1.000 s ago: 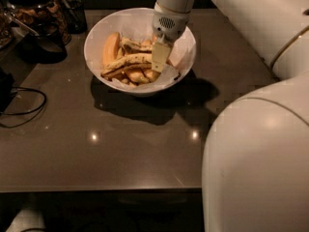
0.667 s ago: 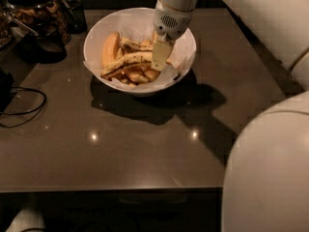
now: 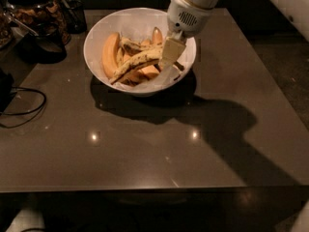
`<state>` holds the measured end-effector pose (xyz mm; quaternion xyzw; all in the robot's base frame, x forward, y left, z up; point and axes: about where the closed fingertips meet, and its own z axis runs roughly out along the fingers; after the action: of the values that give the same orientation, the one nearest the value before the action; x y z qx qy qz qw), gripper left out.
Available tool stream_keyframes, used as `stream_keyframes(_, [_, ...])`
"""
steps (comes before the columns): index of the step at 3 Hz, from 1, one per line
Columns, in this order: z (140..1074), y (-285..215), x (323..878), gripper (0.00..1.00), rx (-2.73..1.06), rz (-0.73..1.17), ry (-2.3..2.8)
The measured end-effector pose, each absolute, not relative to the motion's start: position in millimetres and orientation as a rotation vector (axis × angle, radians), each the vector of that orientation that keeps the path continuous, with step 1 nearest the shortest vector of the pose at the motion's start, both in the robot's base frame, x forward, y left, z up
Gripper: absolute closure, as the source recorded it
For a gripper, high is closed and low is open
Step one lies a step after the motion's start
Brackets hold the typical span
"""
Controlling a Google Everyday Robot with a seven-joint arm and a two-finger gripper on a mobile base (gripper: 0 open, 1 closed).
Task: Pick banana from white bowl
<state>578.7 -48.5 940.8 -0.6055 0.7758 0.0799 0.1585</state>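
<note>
The white bowl (image 3: pixel 95 30) stands at the back middle of the dark table and holds several bananas. The banana (image 3: pixel 136 63), long and yellow with dark brown streaks, lies across the top of the pile, its left end low and its right end raised. My gripper (image 3: pixel 170 57) reaches down into the right side of the bowl and is shut on the banana's right end. One cream finger (image 3: pixel 172 50) covers that end. A smoother orange-yellow banana (image 3: pixel 110 52) lies at the left inside the bowl.
A glass jar with a dark lid (image 3: pixel 34 8) and other dark items stand at the back left. A black cable (image 3: pixel 21 111) loops at the left edge. The table's front edge (image 3: pixel 154 190) runs across the bottom.
The large white arm part has left the right foreground. The gripper has shifted slightly right in the bowl, and the streaked banana's right end now sits higher with it.
</note>
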Motion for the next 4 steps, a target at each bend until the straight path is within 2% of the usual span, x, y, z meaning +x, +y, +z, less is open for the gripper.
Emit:
stream_keyframes(2, [951,-52,567,1.00,-1.774,0.278,2.120])
stream_keyframes(4, [991,-28,539,1.00,-1.808,0.329,1.963])
